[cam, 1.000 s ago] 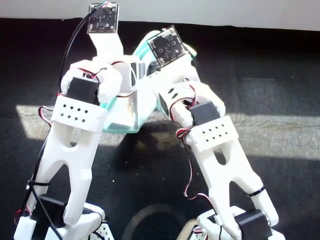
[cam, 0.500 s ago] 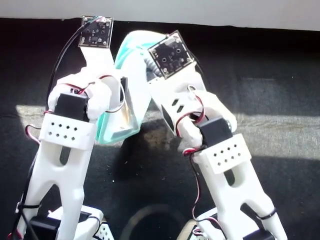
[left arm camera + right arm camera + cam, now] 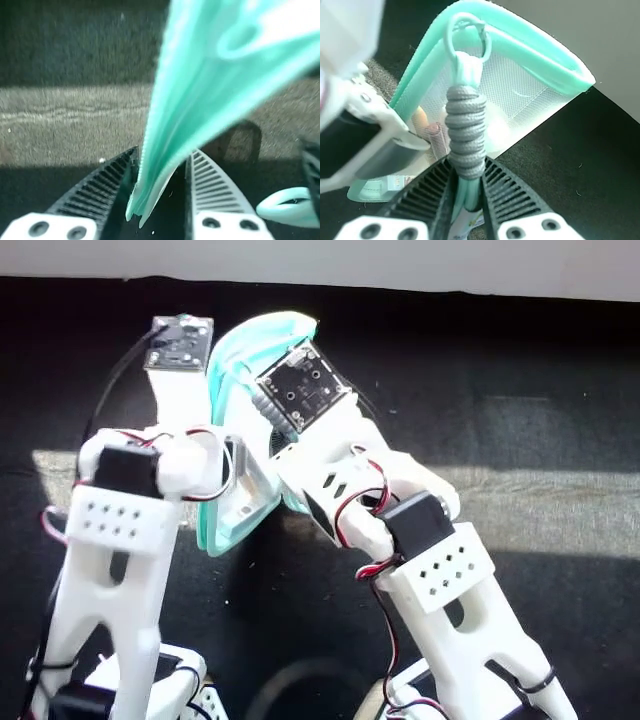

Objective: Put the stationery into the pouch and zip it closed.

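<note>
Pouch (image 3: pixel 232 360): mint green with mesh sides, held up off the black table cloth (image 3: pixel 540 440) and hanging tilted between the two arms.

Left gripper (image 3: pixel 159 156): open around one seam edge of the pouch, with fabric loose between the ribbed fingers.

Right gripper (image 3: pixel 468 172): clamped on the grey cord pull (image 3: pixel 465 125), which is knotted to the zipper ring (image 3: pixel 468 31) at the pouch's rim.

Something pinkish (image 3: pixel 422 117) shows through the mesh inside; I cannot tell what it is.

Handling, as judged:
- The pouch looks light and soft, with no stiffness of its own. It folds and sags wherever it is not held.
- The padded green border looks like the firmest part and the best place to grip. The mesh would probably stretch or snag.
- The cord is thick and knotted, so it should not slip easily between ribbed fingers.
- The zip will likely run only if the opposite end is held taut against the pull. Slack fabric would bunch ahead of the slider.
- Loose contents may shift toward the low corner while the pouch is tilted.
</note>
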`<act>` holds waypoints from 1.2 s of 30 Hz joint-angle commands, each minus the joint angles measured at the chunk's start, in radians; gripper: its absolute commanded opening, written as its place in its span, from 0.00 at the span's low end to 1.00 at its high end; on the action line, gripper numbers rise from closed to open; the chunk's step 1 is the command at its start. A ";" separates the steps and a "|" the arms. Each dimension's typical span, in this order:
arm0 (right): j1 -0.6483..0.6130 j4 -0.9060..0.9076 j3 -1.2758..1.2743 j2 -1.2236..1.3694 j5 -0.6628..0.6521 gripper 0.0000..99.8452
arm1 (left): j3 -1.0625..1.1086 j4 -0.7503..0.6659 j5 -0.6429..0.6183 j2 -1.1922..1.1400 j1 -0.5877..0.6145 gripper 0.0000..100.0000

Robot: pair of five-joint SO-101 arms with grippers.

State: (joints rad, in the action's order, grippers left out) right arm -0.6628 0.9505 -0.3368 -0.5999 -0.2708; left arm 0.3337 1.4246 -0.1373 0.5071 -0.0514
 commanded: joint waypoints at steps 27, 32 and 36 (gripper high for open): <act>-0.007 0.008 0.012 -0.033 0.009 0.01 | -0.045 -0.115 0.009 0.216 0.018 0.19; -0.004 0.008 0.012 -0.033 0.009 0.01 | 0.008 -0.199 0.006 0.219 0.018 0.19; -0.004 0.008 0.010 -0.031 0.009 0.01 | -0.010 -0.199 0.003 0.245 0.018 0.13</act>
State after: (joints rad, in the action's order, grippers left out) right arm -0.6644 0.9567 -0.3368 -0.5999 -0.2708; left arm 0.3460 1.2497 -0.1358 0.7112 -0.0483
